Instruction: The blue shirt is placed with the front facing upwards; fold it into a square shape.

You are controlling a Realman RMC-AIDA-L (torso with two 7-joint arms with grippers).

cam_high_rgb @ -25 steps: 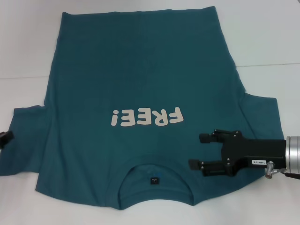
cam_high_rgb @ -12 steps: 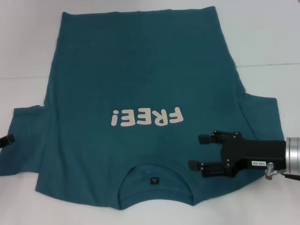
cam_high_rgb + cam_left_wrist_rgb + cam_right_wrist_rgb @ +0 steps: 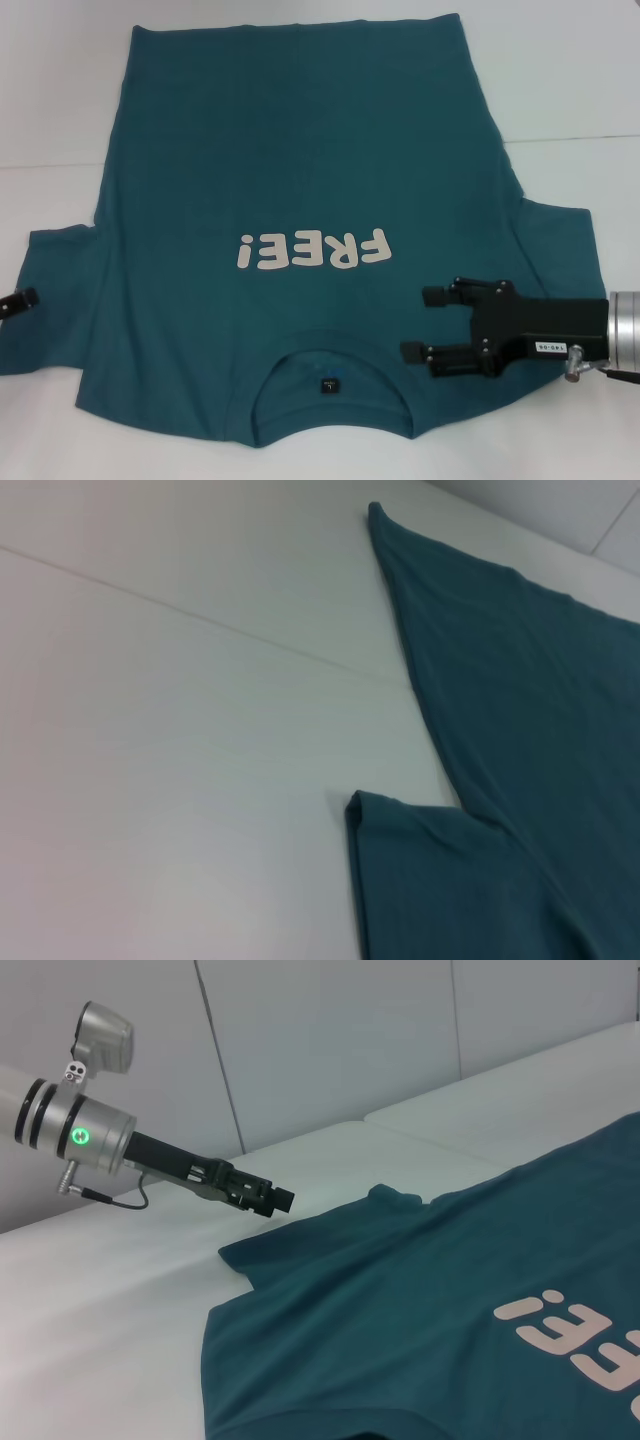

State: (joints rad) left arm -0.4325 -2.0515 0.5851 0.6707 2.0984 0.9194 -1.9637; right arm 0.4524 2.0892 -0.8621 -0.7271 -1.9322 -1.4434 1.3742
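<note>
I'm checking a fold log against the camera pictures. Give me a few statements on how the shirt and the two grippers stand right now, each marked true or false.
1. The blue shirt lies spread flat with its FREE! print facing up. True.
2. The right gripper is over the shirt beside the collar, its fingers open. True.
3. The right gripper has pinched up a fold of cloth. False: its fingers are spread apart and hold nothing.
4. The left gripper is over the middle of the chest print. False: it is at the outer edge of the sleeve on the robot's left.
5. One sleeve is already folded over the chest. False: both sleeves lie spread out to the sides.
</note>
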